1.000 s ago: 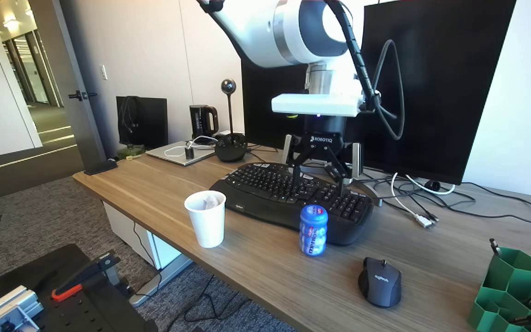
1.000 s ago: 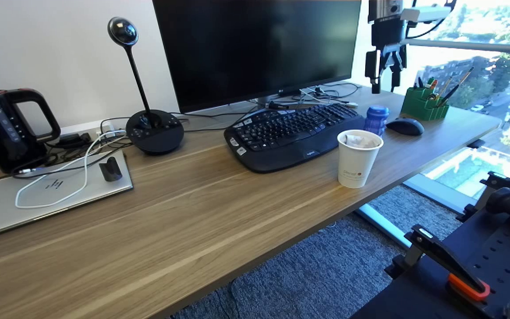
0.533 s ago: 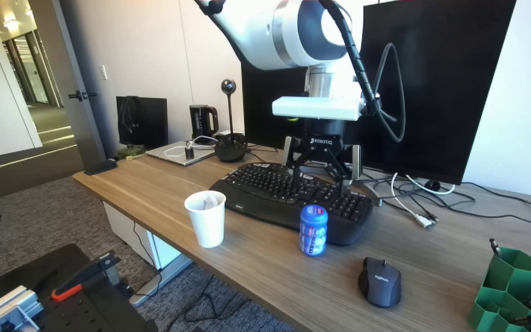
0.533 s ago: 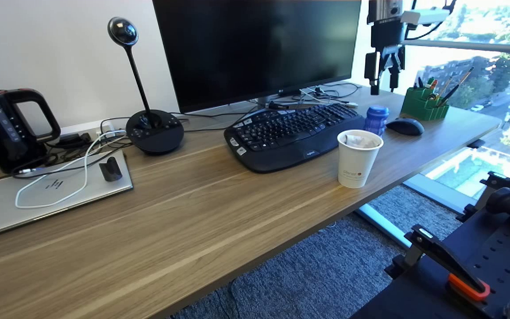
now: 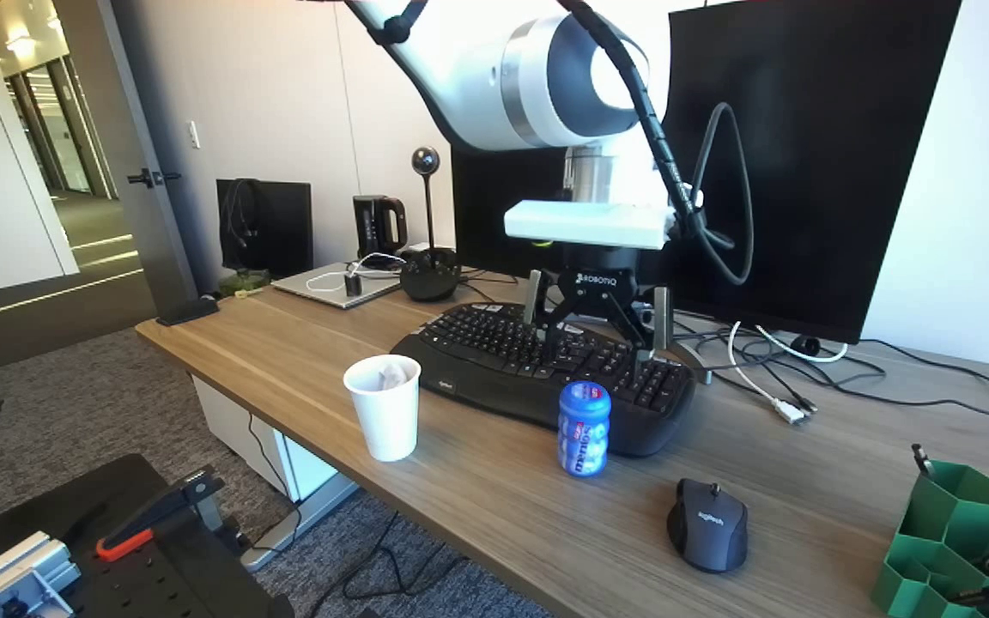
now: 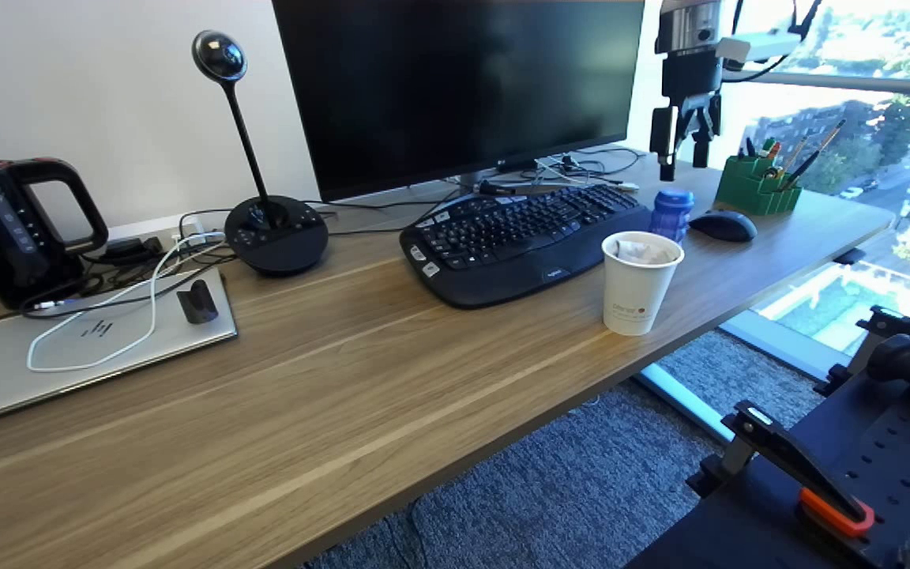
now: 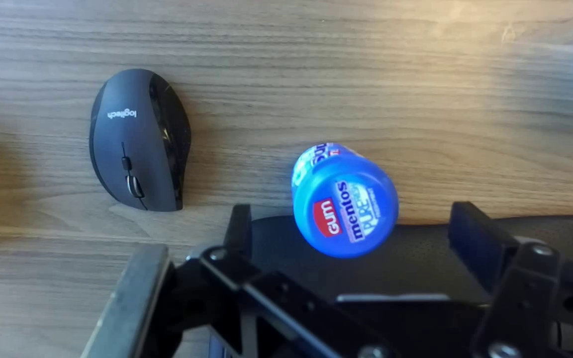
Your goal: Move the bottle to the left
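The blue bottle (image 5: 584,433) stands upright on the desk just in front of the keyboard's edge, touched by nothing of mine. In an exterior view the bottle (image 6: 671,215) is partly hidden by a white cup. My gripper (image 5: 595,362) hangs above the keyboard, behind and higher than the bottle, its fingers pointing down and spread wide. Seen from above in the wrist view, the bottle's lid (image 7: 346,204) appears in the gap between the two fingertips, apart from both. Nothing is held by the gripper (image 6: 684,167).
A white paper cup (image 5: 387,412) stands left of the bottle near the desk's front edge. A dark mouse (image 7: 137,144) lies on the bottle's other side, with a green pen holder (image 5: 932,532) beyond. Behind are the black keyboard (image 6: 502,253) and a large monitor (image 5: 803,172).
My gripper has come down a little toward the desk, fingers still spread. Bottle, cup and mouse stay where they were.
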